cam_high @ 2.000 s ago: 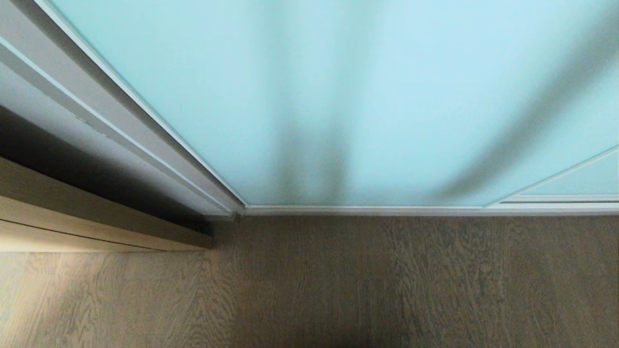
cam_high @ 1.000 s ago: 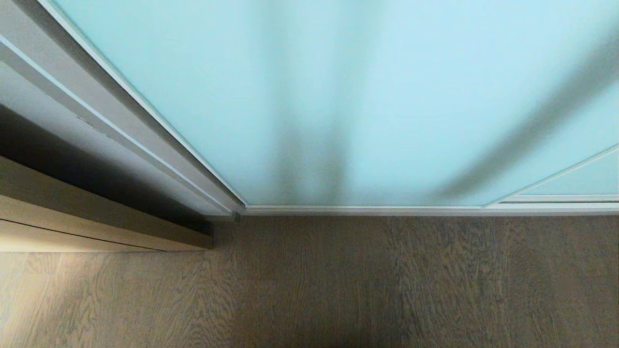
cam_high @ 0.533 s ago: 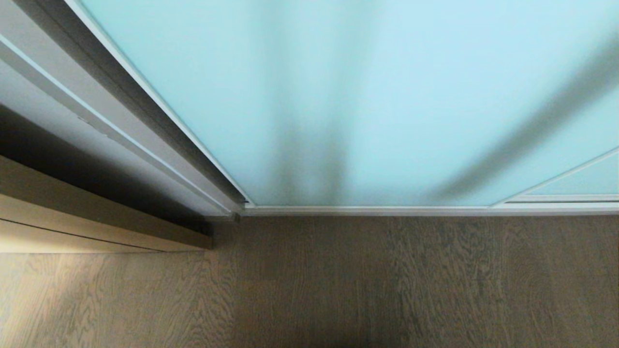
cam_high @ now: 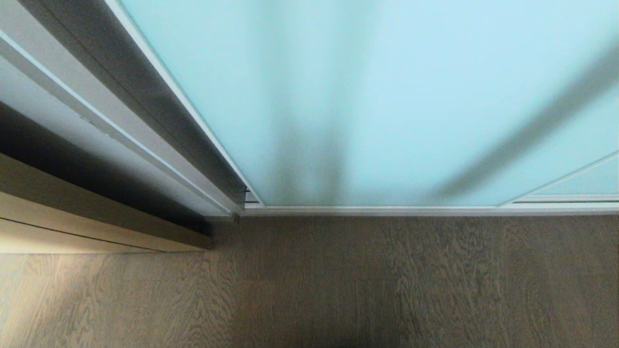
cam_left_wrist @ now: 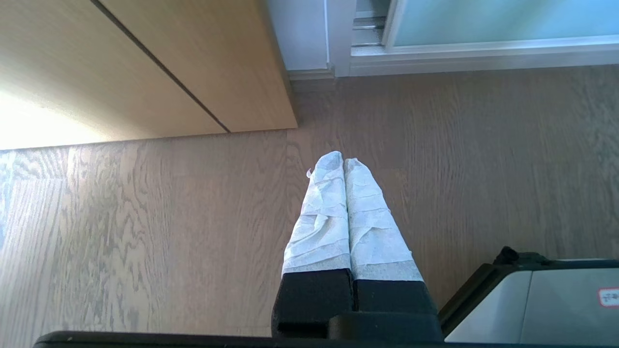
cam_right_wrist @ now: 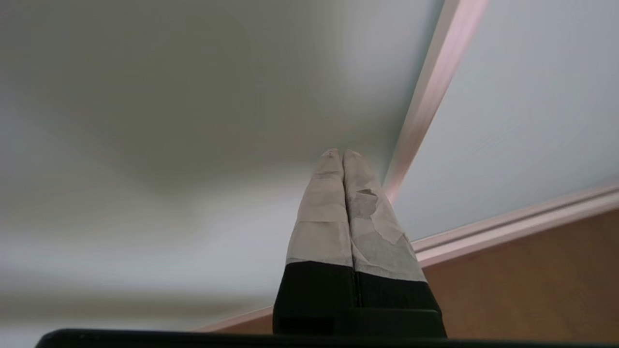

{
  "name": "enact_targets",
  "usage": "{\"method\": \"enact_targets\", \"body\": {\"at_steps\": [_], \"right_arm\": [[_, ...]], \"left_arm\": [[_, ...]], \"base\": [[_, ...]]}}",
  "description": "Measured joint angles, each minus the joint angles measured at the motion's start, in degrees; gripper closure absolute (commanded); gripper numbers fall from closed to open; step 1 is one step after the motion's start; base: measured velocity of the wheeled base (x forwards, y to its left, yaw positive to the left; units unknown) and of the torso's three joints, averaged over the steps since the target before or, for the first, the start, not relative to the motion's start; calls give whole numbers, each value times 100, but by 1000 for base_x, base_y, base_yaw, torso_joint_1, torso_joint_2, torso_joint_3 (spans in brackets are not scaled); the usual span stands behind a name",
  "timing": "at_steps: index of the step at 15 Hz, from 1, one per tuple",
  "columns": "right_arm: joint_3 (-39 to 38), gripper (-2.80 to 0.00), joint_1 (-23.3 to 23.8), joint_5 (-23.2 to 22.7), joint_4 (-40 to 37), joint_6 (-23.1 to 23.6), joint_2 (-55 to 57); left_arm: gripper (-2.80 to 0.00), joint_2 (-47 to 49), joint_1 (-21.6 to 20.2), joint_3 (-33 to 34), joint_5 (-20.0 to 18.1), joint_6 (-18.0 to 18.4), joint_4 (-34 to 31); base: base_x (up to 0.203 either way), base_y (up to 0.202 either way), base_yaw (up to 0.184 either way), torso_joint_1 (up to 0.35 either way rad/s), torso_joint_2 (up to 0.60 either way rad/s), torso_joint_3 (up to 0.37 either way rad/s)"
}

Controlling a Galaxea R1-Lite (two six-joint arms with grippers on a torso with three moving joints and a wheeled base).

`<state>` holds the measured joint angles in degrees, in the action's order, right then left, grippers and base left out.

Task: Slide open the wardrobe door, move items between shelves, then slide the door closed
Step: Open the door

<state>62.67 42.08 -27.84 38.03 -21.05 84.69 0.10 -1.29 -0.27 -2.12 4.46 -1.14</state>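
Observation:
The sliding wardrobe door point(cam_high: 387, 96), frosted pale aqua glass in a thin silver-white frame, fills the upper head view. A dark gap point(cam_high: 145, 96) stands between its left edge and the wardrobe's side post. In the right wrist view my right gripper point(cam_right_wrist: 342, 153) is shut and empty. Its taped tips are close against the door's glass point(cam_right_wrist: 145, 96), beside the door's frame strip point(cam_right_wrist: 425, 96). My left gripper point(cam_left_wrist: 343, 160) is shut, empty and parked above the floor. The items and the shelves are hidden behind the door. Neither arm shows in the head view.
A second glass panel point(cam_high: 580, 181) overlaps the door at the right. A light wood cabinet point(cam_high: 72, 222) stands to the left of the wardrobe. Grey wood-grain floor point(cam_high: 387, 280) runs up to the bottom track point(cam_high: 387, 210). My base's corner point(cam_left_wrist: 532, 299) sits near the left gripper.
The door's left edge has slid to the right, and the dark gap beside the side post has widened. The floor and cabinet have stayed where they were.

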Motion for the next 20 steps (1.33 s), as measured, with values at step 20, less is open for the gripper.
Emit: {"method": "enact_targets", "body": {"at_steps": [20], "right_arm": [[2245,0,1873,-85,63,-23,1838]], "left_arm": [[0,0,0,0,1,0,0]], "base": [[0,0,0,0,0,0]]}}
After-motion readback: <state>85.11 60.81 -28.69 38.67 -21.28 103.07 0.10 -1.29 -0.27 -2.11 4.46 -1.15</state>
